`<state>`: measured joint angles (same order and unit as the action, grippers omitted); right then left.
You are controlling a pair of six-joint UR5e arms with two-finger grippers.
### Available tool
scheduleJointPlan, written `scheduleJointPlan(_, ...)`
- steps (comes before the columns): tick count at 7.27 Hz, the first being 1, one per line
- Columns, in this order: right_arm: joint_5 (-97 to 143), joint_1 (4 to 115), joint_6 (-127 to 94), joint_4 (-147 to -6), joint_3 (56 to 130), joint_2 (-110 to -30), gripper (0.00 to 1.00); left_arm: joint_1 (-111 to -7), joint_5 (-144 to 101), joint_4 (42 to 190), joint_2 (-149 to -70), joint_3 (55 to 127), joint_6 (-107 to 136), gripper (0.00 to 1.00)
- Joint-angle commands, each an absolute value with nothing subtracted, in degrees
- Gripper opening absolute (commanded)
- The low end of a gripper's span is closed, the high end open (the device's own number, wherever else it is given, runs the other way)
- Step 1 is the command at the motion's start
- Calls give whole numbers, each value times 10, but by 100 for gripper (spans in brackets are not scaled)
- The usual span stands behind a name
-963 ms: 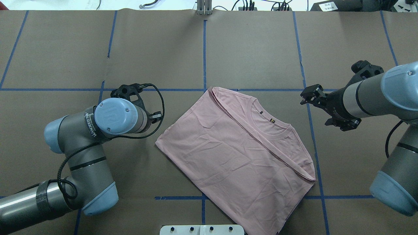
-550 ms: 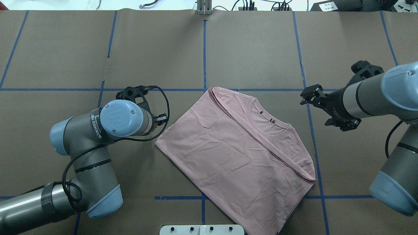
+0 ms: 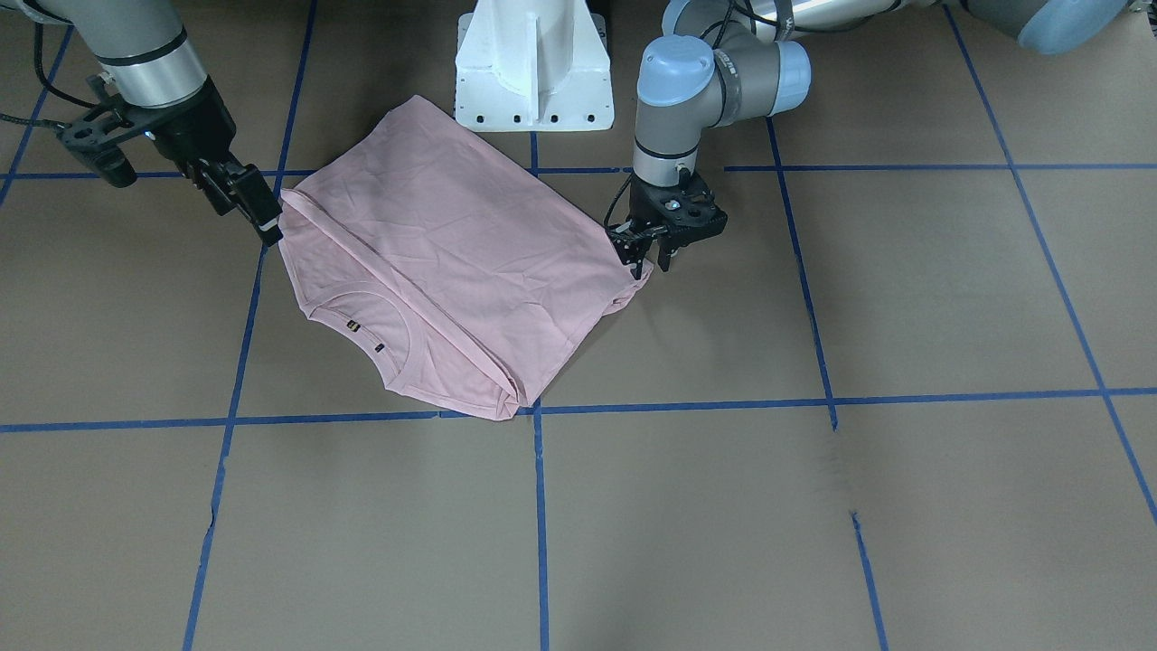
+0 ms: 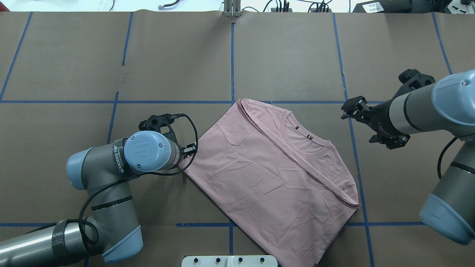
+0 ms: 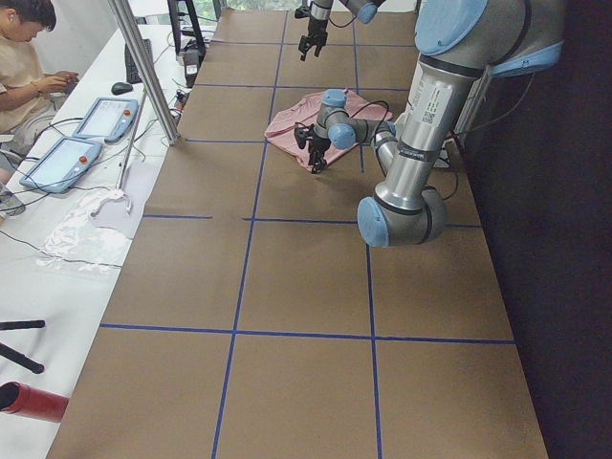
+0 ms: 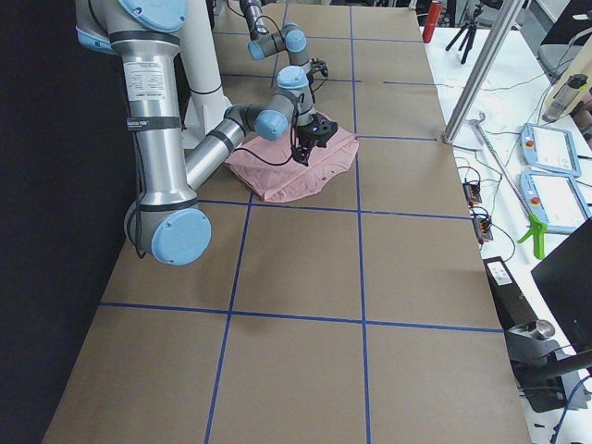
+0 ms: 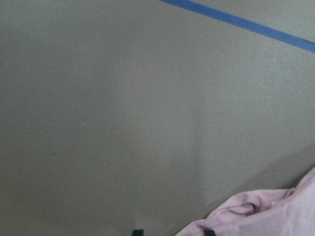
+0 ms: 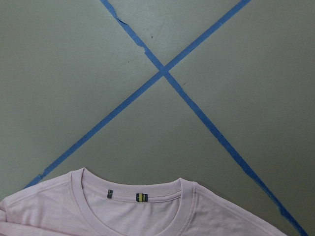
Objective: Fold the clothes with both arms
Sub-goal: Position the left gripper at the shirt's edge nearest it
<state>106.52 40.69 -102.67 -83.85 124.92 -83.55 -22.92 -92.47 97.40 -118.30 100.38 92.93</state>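
The pale pink T-shirt (image 4: 267,167) lies flat and skewed on the brown table, sleeves folded in and collar (image 8: 142,189) toward my right arm; it also shows from the front (image 3: 434,262). My left gripper (image 3: 653,264) points straight down at the shirt's corner, fingers open, and one fingertip (image 7: 209,232) sits at the bunched cloth edge (image 7: 275,216). My right gripper (image 4: 350,108) hovers beside the shoulder edge, open and holding nothing. No print shows on the upturned side.
Blue tape lines (image 4: 232,63) grid the brown table. The white pedestal base (image 3: 533,63) stands just behind the shirt's hem. A person (image 5: 29,57) sits at the far side with tablets (image 5: 81,134) past the table's edge.
My left arm has moved right and slightly nearer, bringing its gripper down to the shirt's left corner. The right arm and the shirt have not moved.
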Motion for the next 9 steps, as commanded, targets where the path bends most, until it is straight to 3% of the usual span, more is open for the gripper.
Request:
scheduleJointPlan(1, 1065, 407, -1027, -838, 1249, -836, 100, -222, -925, 974, -1181, 1004, 930, 48)
scheduleJointPlan(2, 1066, 407, -1027, -838, 1249, -836, 100, -219, -925, 974, -1178, 1003, 930, 48)
scheduleJointPlan(4, 1067, 406, -1027, -838, 1249, -835, 100, -219, -925, 973, -1179, 1004, 930, 37)
scheduleJointPlan(5, 1067, 406, -1027, -838, 1248, -835, 100, -219, -925, 973, -1179, 1004, 930, 0)
scheduleJointPlan(9, 1067, 403, -1027, -838, 1247, -834, 100, -224, -924, 957, -1178, 1018, 920, 0)
